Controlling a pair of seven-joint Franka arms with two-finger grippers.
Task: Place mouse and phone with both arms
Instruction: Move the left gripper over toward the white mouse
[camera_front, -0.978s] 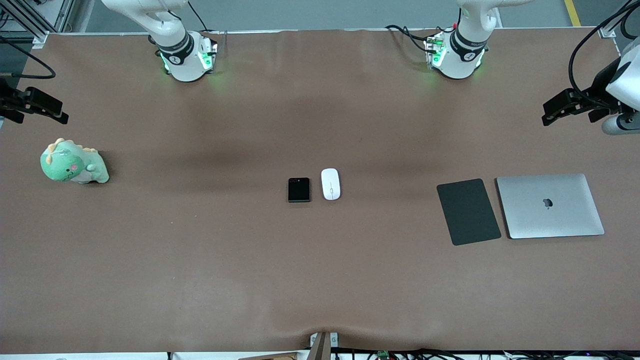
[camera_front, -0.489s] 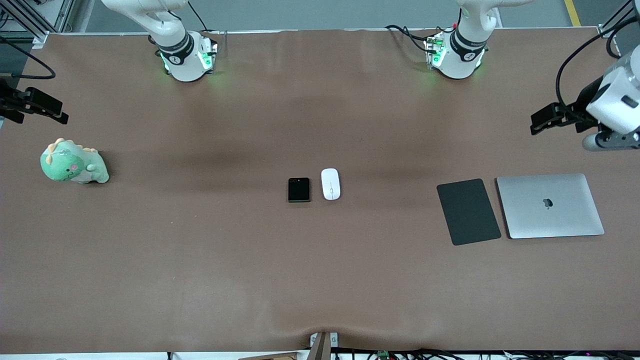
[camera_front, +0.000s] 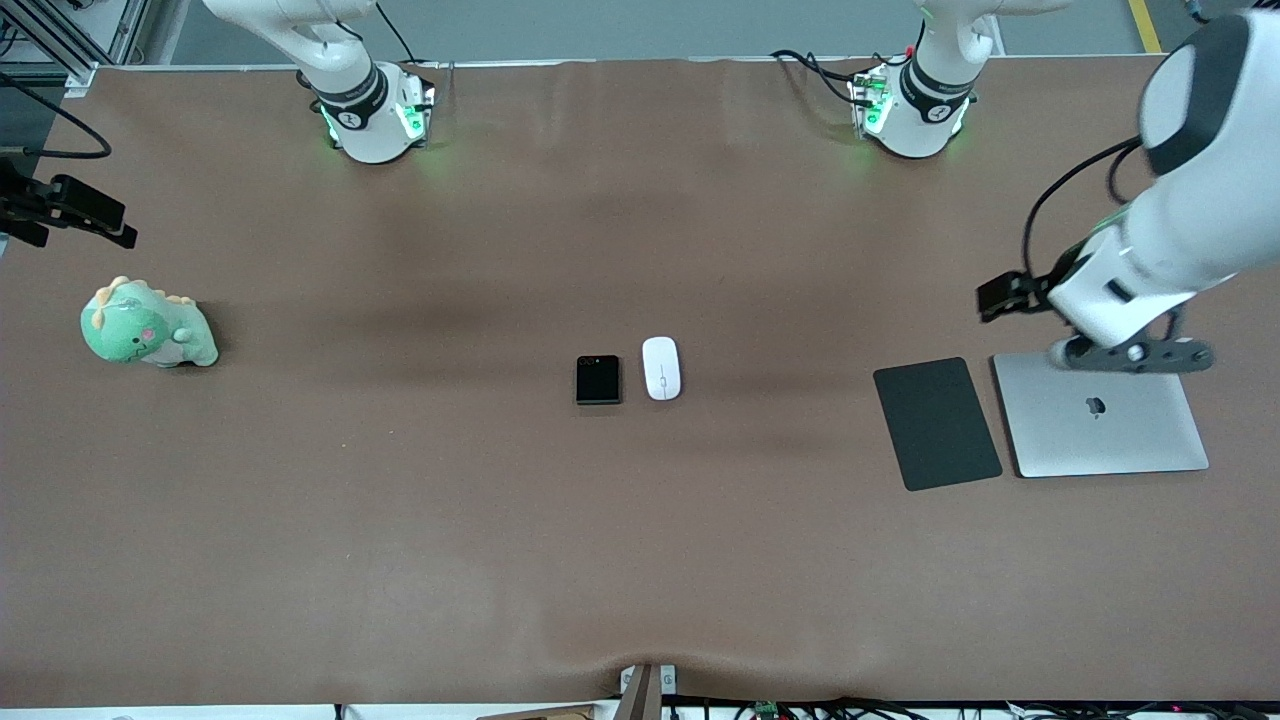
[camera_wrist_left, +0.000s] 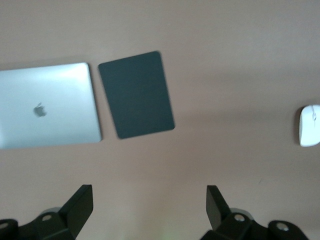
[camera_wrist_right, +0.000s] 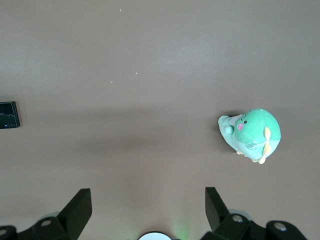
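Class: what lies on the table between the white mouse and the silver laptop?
The dark grey pad, lying flat beside the laptop; bare table from it to the mouse. The front view shows it.

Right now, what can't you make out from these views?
- Phone: right wrist view's edge cuts it.
- Mouse: left wrist view's edge cuts it.
- Right end effector: half off the front view's edge.
- Laptop: the left arm covers its top edge in the front view.

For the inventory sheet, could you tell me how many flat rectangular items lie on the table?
3: the small glossy black phone mid-table beside the white mouse; the matte dark grey pad and closed silver laptop side by side toward the left arm's end. None appears hidden.
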